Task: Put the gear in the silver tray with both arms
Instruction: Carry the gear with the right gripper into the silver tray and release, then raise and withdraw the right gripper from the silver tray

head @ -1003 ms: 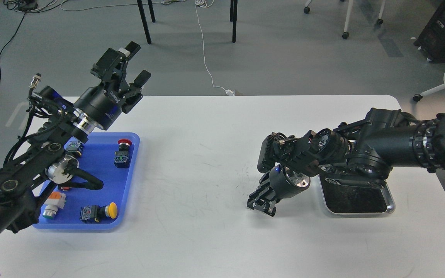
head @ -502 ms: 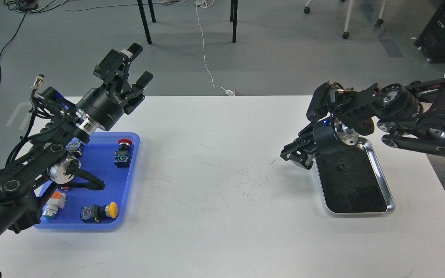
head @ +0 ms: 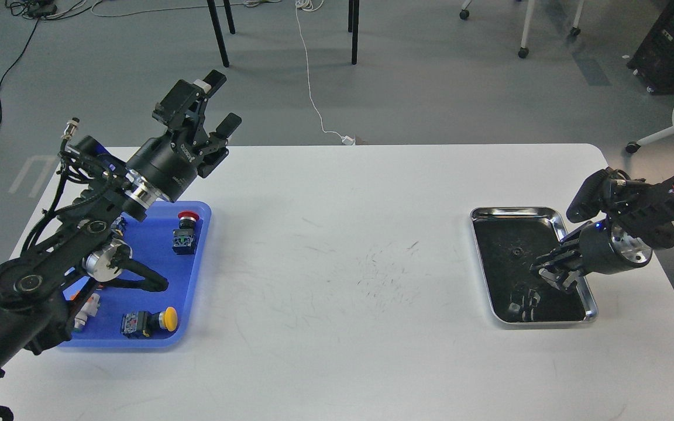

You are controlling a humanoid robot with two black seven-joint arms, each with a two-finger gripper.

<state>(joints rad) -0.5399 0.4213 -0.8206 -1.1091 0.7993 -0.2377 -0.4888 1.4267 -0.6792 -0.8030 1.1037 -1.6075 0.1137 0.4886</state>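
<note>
The silver tray (head: 512, 211) lies on the right side of the white table, its dark floor reflecting. A small dark round thing (head: 515, 252) lies on its floor; I cannot tell whether it is the gear. My right gripper (head: 553, 276) hangs low over the tray's right part, pointing left and down, with its reflection below it. Its fingers are dark and I cannot tell them apart. My left gripper (head: 219, 100) is raised above the table's far left edge, open and empty, pointing up and away.
A blue plastic tray (head: 199, 257) at the left holds several push-button switches, among them a red one (head: 187, 219) and a yellow one (head: 167, 319). My left arm reaches over it. Chair and table legs stand on the floor beyond the table.
My right arm has swung from the table's middle to the right and drawn back; its gripper now hangs over the silver tray's right part. My left gripper has shifted slightly right.
</note>
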